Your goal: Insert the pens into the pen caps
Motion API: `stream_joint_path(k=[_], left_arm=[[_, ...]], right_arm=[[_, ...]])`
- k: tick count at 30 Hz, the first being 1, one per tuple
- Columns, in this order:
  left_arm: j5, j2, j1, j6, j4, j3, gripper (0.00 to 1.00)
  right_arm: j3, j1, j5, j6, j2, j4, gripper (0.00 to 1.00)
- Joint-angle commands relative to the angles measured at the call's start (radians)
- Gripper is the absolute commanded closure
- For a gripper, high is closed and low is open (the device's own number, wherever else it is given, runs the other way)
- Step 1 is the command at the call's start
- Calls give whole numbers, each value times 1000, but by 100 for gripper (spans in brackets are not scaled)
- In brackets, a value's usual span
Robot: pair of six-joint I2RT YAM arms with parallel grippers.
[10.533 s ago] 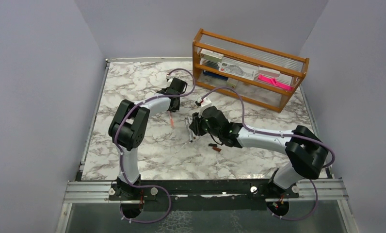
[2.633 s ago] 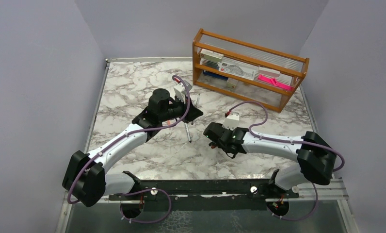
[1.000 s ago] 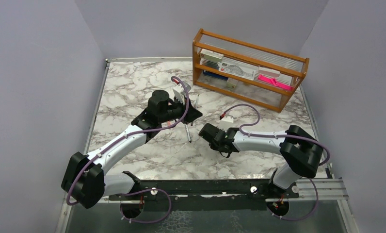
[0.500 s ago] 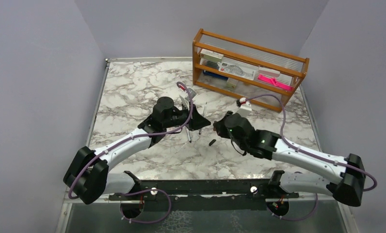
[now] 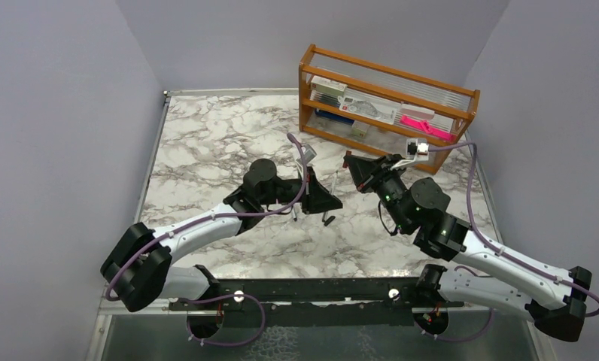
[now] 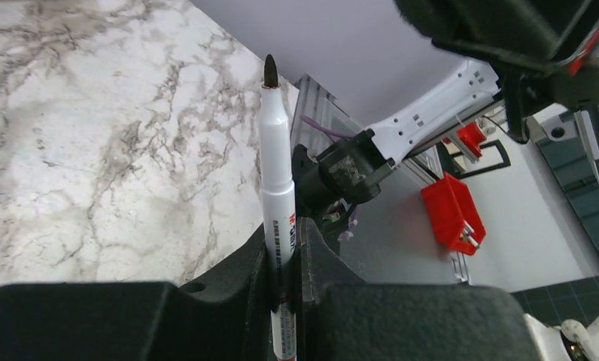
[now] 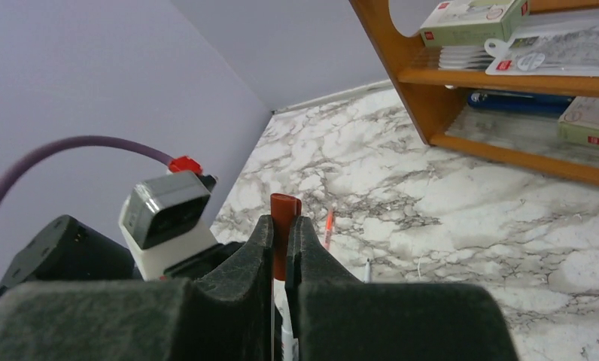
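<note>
- Your left gripper is clamped narrow on a white stick pen. The fingers pinch the barrel low down, so most of the shaft and the dark tip stand clear to one side of them.
- Your right gripper is pinched almost fully together on a stubby dark red cap. One end of the cap pokes out past the fingertips. From these views I cannot tell whether that is the open end.
- Both pieces are held up off the marble-patterned table, near its middle, in front of the wooden shelf.
- The move ahead turns on this: in the overhead view the dark red cap lies just beyond the left gripper, further from the bases and toward the right arm's side. The two are near but apart.
- The pen's long axis runs crosswise to the left fingers, tip out to one side. I judge it is not yet in line with the cap, so you would need to bring the tip and the cap's mouth onto one line before pushing.
- A short black cap lies on the table just beside the left gripper, on its near side, and is held by nothing.
- A translucent orange-red pen lies flat on the marble beyond the right fingers, uncapped as far as I can see.
</note>
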Motion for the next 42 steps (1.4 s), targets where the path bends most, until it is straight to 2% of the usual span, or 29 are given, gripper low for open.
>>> stream_joint_path(k=[1, 7, 42], left_arm=[[45, 39, -37, 15, 48, 30, 100], [37, 46, -67, 20, 53, 55, 100], [-16, 50, -70, 38, 53, 95, 100]], right_arm=[[0, -3, 6, -74, -16, 76, 99], [5, -3, -6, -76, -15, 67, 99], [-40, -4, -9, -24, -45, 2, 99]])
